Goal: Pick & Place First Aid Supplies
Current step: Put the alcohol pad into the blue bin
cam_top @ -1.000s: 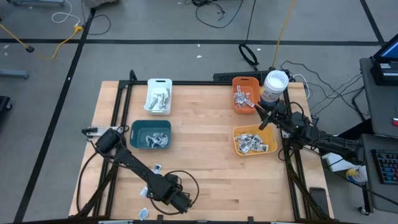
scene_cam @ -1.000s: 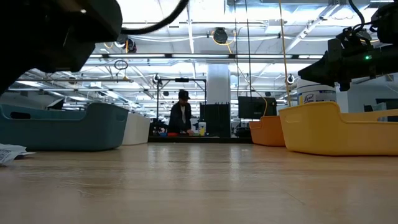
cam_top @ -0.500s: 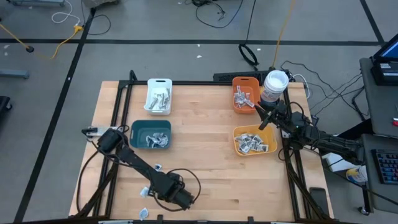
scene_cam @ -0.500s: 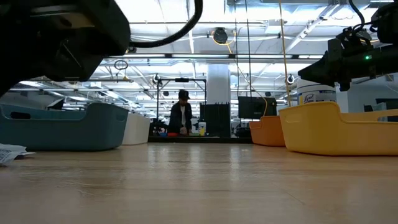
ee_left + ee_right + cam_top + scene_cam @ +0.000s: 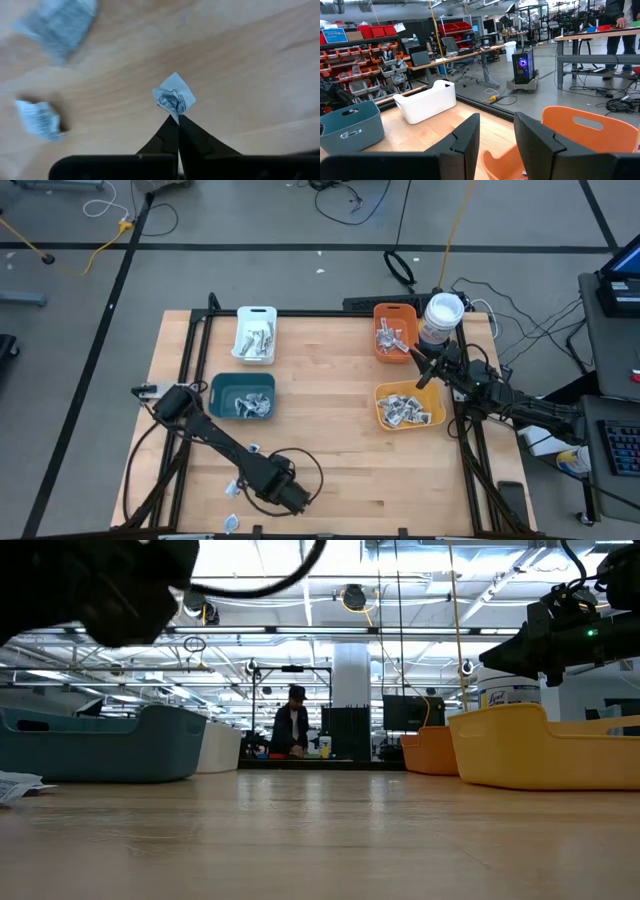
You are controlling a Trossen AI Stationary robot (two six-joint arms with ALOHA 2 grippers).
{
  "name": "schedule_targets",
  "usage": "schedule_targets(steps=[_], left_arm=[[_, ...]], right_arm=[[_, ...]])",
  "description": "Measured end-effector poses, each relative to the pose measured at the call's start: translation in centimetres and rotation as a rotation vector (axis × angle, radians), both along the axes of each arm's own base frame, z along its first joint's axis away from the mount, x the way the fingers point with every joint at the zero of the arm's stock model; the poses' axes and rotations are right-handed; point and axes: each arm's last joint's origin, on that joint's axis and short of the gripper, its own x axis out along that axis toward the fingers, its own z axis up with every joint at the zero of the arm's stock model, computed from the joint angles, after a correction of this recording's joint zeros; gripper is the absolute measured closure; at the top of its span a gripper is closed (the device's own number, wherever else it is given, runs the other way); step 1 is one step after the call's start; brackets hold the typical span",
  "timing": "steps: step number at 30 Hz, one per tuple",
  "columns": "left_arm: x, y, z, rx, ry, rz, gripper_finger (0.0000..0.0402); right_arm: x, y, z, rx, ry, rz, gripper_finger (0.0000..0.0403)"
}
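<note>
The room is big, like a workshop. The floor (image 5: 250, 220) is grey, with dark lines across it. Cables (image 5: 345, 198) lie on it in loops, and a yellow cord (image 5: 90, 252) runs along one side. High up, the ceiling (image 5: 400, 580) has pipes, beams and bright lights. A white pillar (image 5: 351, 675) stands in the middle. A person (image 5: 292, 725) stands far back at a bench. There are shelves with red bins (image 5: 455, 27), a long table (image 5: 470, 52) with chairs, and a computer case (image 5: 523, 70) glowing purple on the floor.

White bin (image 5: 256, 334), teal bin (image 5: 242, 396), orange bin (image 5: 394, 331), yellow bin (image 5: 409, 405).
</note>
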Motion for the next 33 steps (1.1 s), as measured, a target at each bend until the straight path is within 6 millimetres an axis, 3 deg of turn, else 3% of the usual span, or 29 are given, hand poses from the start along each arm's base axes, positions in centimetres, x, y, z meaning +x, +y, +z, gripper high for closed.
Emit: schedule_targets(steps=[11, 15, 33], left_arm=[[-2.3, 3.8, 5.6, 0.06, -0.042, -0.167, 0.04], [-4.2, 6.4, 5.6, 0.067, -0.032, -0.228, 0.0401], [-14.3, 21.5, 4.9, 0.095, 0.007, -0.289, 0.0401]], right_arm=[[0.0, 0.0, 0.0, 0.0, 0.001, 0.0, 0.0287], [0.0, 0.0, 0.0, 0.0, 0.0, 0.0, 0.0287], [0.0, 0.0, 0.0, 0.0, 0.0, -0.001, 0.0286]])
